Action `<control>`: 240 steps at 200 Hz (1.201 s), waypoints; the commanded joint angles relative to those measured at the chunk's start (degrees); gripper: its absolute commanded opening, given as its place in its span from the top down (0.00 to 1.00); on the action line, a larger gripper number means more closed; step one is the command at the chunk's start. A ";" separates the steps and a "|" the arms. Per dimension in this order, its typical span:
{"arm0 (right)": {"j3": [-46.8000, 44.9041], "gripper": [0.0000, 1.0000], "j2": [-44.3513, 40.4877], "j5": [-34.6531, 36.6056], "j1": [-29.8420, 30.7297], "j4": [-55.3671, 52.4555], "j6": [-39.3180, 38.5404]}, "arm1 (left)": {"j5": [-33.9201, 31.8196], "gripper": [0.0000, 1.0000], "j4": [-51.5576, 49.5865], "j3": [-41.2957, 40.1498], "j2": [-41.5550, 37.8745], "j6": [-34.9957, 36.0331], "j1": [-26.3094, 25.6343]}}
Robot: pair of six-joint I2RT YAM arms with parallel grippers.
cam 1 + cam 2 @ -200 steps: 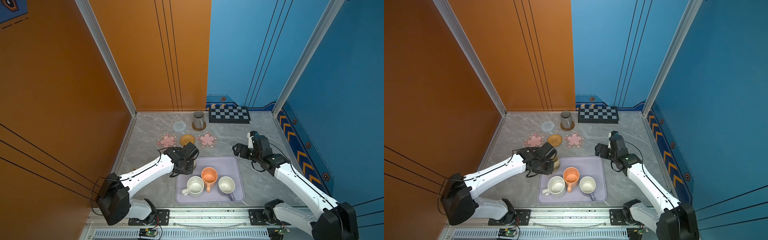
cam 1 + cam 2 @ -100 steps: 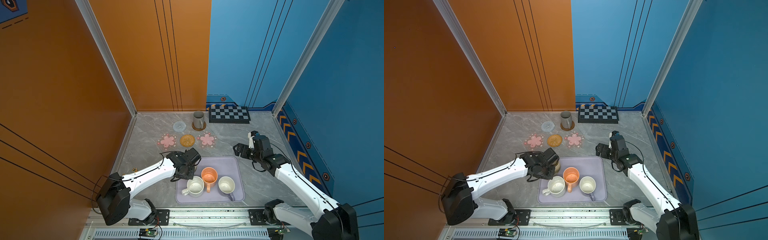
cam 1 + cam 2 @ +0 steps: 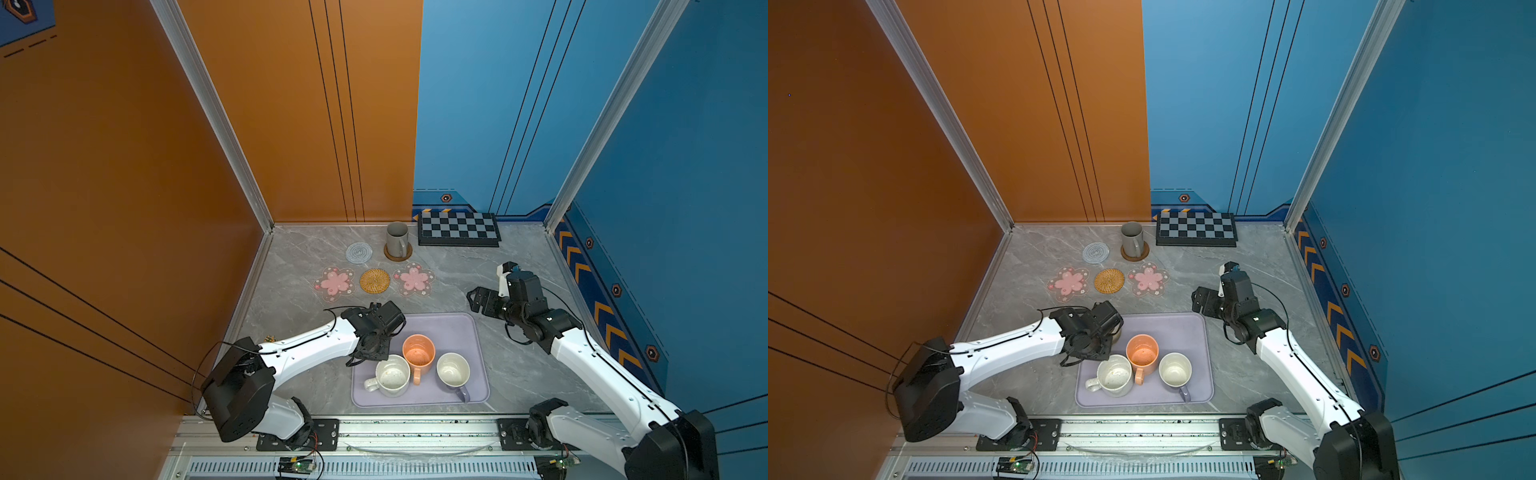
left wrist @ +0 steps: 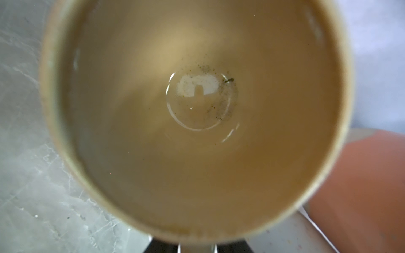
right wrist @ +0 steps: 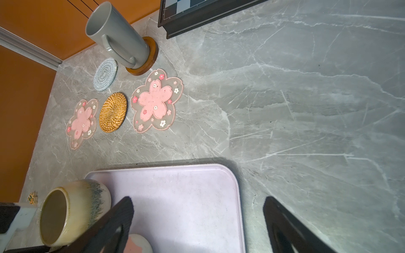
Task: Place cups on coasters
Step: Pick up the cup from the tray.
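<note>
tray (image 3: 453, 328): three mugs (image 3: 418, 351) | left claw (image 3: 374, 345) over beige mug (image 5: 72, 210), grip unclear | right claw (image 5: 197, 200) spread

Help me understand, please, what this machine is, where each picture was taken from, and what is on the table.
These are two robot arms with two-fingered grippers, mounted at the edge of a marble table. Two pictures look down from overhead, nearly identical; two come from cameras on the wrists. On the lavender tray stand a white speckled mug, an orange mug and a lavender mug. Beyond it lie a grey spiral coaster, a rattan coaster and two pink flower coasters, all bare; a grey mug stands on a brown coaster beside a checkered board. The left gripper is right over a beige mug at the tray's corner; its wrist camera looks straight into it, and whether it grips is unclear. The right gripper hangs open, holding nothing.
</note>
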 commanded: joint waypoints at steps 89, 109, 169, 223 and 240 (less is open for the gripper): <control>-1.16 0.06 -1.36 0.79 -0.84 -1.57 -0.62 | -1.16 0.71 3.40 -2.21 0.51 -4.12 1.05; -1.42 0.06 -1.36 0.79 -0.80 -1.50 -0.43 | -1.39 0.73 4.04 -2.26 0.19 -4.43 1.09; -1.60 0.06 -1.27 0.71 -0.91 -1.55 -0.10 | -1.74 0.95 4.26 -3.60 -0.16 -4.53 1.66; -1.12 0.06 -1.49 0.70 -0.89 -1.57 0.04 | -0.79 1.00 3.70 -3.95 -4.53 1.06 2.06; -1.00 0.06 -1.38 0.70 -0.92 -1.62 0.04 | -0.59 1.00 2.22 -3.11 -6.28 3.13 2.54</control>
